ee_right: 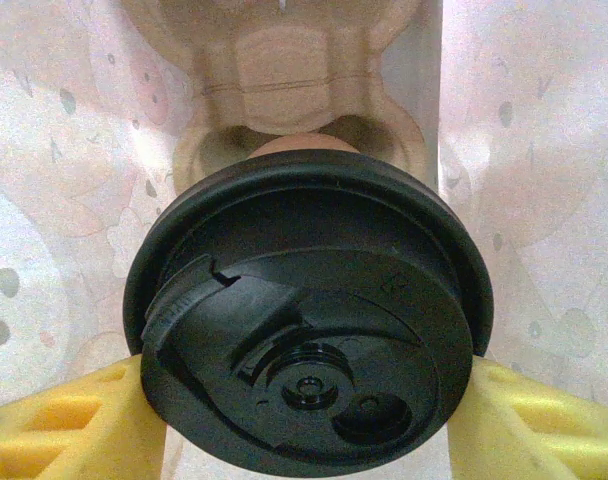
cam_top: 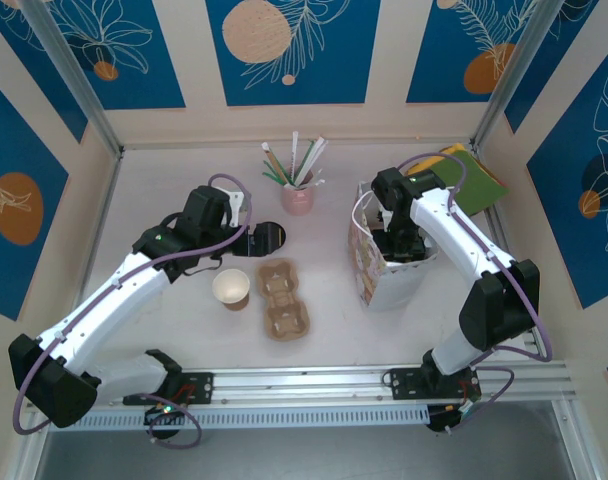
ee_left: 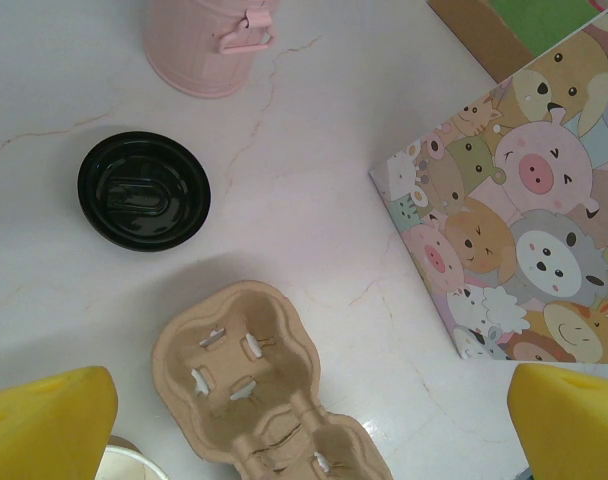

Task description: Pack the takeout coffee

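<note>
The takeout coffee (ee_right: 309,330), where is it at this moment?

Inside the patterned gift bag (cam_top: 369,270), on the right of the table. The right gripper (ee_right: 309,425) is clamped on it. Its yellow fingers (ee_right: 69,425) press in from either side just under the black lid.

Which step would you call this?

Lowering the cup into the bag, I'd judge. Below the lid lies a moulded pulp carrier (ee_right: 284,70), and the cup hangs above one of its slots. Whether the base is seated I cannot tell, because the lid hides it. The next move, to my mind, calls for a straight descent until the cup sits in the slot. The fingers then need to part without tipping it or snagging the bag walls.

And the other arm?

The left gripper (ee_left: 304,430) hovers over the table with its fingers wide apart, holding nothing.

What else is on the table, from the near edge outward?

Nearest is a lidless cup (cam_top: 231,288) with a pale inside, just beside a second, empty carrier (cam_top: 282,298). Beyond them lies a loose black lid (ee_left: 144,190), then a pink pot (cam_top: 297,195) of straws toward the back.

Do the cameras differ?

Yes. The overhead camera gives the whole layout and the right arm reaching down into the bag's mouth. The right wrist camera gives what lies inside the bag, the lid and the carrier. The left wrist camera gives the cartoon animals printed on the bag's side.
</note>
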